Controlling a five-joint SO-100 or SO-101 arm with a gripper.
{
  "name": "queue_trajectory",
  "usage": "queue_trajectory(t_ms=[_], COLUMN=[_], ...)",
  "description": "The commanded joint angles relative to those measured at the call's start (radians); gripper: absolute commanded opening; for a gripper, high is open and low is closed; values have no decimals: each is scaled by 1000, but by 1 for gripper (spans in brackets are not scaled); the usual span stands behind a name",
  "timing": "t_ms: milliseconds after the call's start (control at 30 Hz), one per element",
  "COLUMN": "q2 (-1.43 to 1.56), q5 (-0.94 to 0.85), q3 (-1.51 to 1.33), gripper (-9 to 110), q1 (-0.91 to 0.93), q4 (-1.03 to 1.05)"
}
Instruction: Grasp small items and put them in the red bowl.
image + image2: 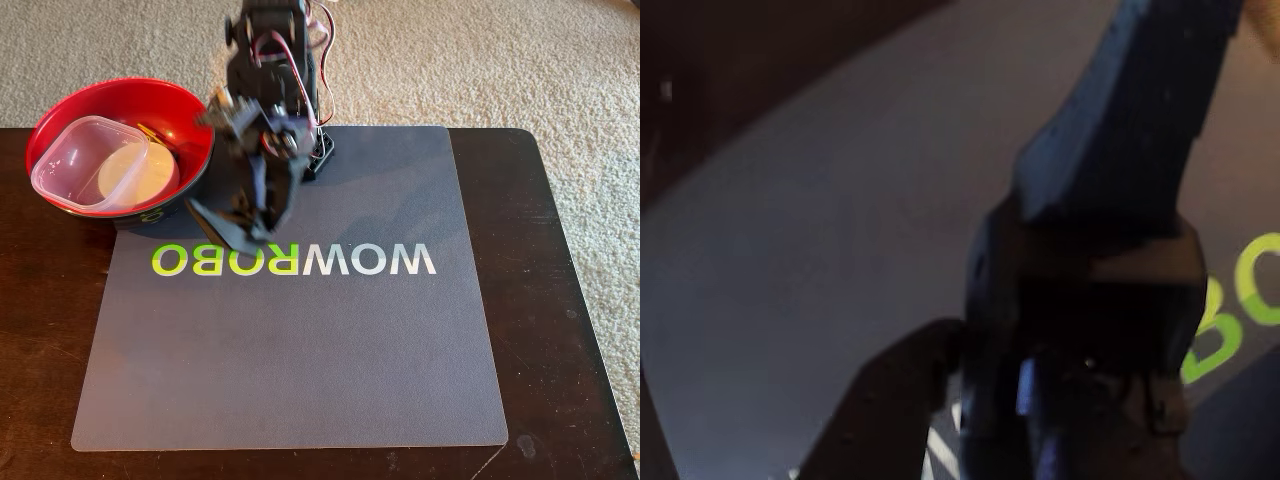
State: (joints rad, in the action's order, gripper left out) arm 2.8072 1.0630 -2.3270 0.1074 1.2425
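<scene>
Fixed view | 1 red bowl holding 1 clear tub, 1 white dish | fingers blurred, opening unclear

Fixed view: grey mat carries "WOWROBO" printed upside down across its middle; "WOW" white, "ROBO" green. Arm covers part of the middle letters. Wrist view: only green letters "BO" legible on mat at right edge, blurred. Green mark on red bowl unreadable.
</scene>
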Motion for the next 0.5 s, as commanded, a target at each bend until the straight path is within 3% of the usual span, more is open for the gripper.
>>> queue_trajectory(t_ms=[0, 133, 300, 467], q2=[109, 193, 87, 179], q5=[-2, -14, -29, -9], q3=[49, -8, 5, 8], gripper=[0, 0, 0, 0], q1=[144, 390, 738, 900], q4=[32, 41, 78, 130])
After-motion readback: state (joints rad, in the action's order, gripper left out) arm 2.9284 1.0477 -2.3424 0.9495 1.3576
